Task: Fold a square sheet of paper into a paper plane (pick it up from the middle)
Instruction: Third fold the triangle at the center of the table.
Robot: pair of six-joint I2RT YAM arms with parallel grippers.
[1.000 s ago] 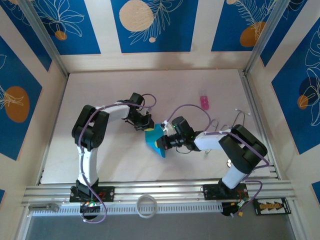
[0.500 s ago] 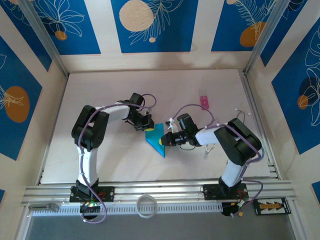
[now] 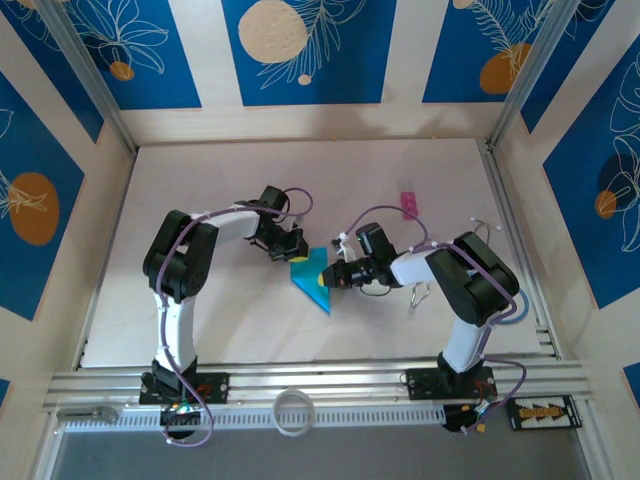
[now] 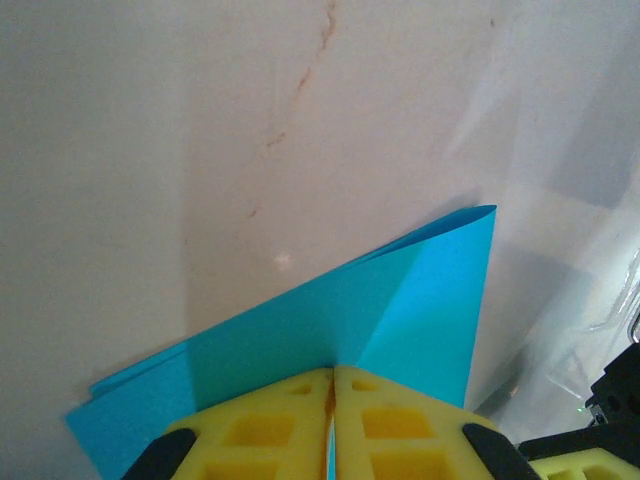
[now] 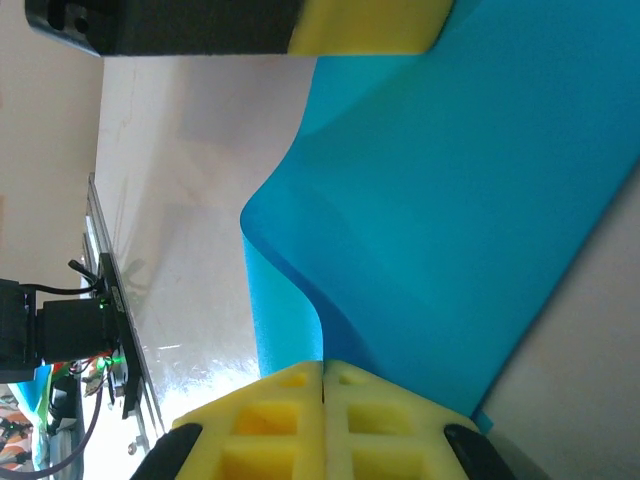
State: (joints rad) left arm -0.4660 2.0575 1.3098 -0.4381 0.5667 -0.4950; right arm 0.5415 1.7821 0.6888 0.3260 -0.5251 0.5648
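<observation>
Cyan sheet of paper (image 3: 312,278) on open table (image 3: 200,180), left end effector (image 4: 331,375) and right end effector (image 5: 322,365) clamped on its edges.

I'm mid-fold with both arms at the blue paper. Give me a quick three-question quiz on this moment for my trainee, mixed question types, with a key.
1. True or false: the left claw and the right claw are each shut on the blue paper.
2. Where is the small pink object? A) inside the left claw. B) on the table, apart from the blue paper, farther back and to its right. C) lying on top of the blue paper.
3. Fill in: seen from above, the blue paper is folded into roughly a ____ shape.
Key: 1 true; 2 B; 3 triangle.
</observation>
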